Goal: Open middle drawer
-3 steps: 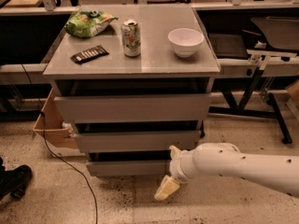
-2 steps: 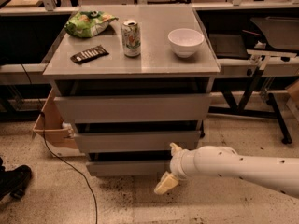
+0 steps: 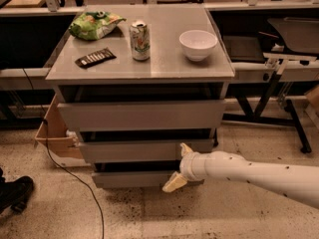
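The middle drawer [image 3: 134,151] is the mid-sized flat grey front in a grey cabinet, between a taller front [image 3: 139,114] above and a narrower one [image 3: 129,179] below. It looks pushed in. My gripper [image 3: 178,166] comes in from the right on a white arm [image 3: 249,173], at the drawer's right end. It is open. Its upper cream finger [image 3: 185,149] is at the middle drawer's right part. The lower finger [image 3: 172,183] hangs in front of the bottom drawer. Nothing is held.
On the cabinet top [image 3: 164,63] stand a green chip bag [image 3: 92,25], a dark snack bar [image 3: 94,58], a soda can [image 3: 140,40] and a white bowl [image 3: 198,44]. A cardboard box [image 3: 52,136] and a black cable [image 3: 75,178] lie at the left. Black table legs [image 3: 271,91] stand at the right.
My gripper has moved a little down and closer to the cabinet. The view has not moved.
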Controlling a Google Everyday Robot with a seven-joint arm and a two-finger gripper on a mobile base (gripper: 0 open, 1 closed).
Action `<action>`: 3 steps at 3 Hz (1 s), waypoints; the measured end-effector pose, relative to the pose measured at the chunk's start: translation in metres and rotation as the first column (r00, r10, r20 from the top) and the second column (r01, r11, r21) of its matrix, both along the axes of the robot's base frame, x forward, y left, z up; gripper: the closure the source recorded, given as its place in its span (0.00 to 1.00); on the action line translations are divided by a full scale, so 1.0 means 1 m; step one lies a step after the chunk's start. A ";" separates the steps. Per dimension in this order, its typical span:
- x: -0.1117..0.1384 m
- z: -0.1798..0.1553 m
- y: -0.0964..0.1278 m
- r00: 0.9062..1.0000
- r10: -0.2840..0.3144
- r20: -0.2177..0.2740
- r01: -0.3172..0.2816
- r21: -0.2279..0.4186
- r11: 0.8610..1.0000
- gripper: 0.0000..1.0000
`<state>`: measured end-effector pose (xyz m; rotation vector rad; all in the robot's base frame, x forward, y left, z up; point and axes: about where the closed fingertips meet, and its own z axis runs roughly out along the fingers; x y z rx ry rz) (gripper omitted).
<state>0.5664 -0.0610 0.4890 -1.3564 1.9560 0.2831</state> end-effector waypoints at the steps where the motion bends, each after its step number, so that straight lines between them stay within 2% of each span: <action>1: 0.035 -0.006 0.003 1.000 -0.012 0.023 0.011 0.031 0.999 0.00; 2: 0.065 -0.005 0.011 0.999 -0.011 0.046 0.009 0.046 0.999 0.00; 3: 0.084 -0.008 0.018 0.999 -0.004 0.051 0.002 0.048 0.999 0.00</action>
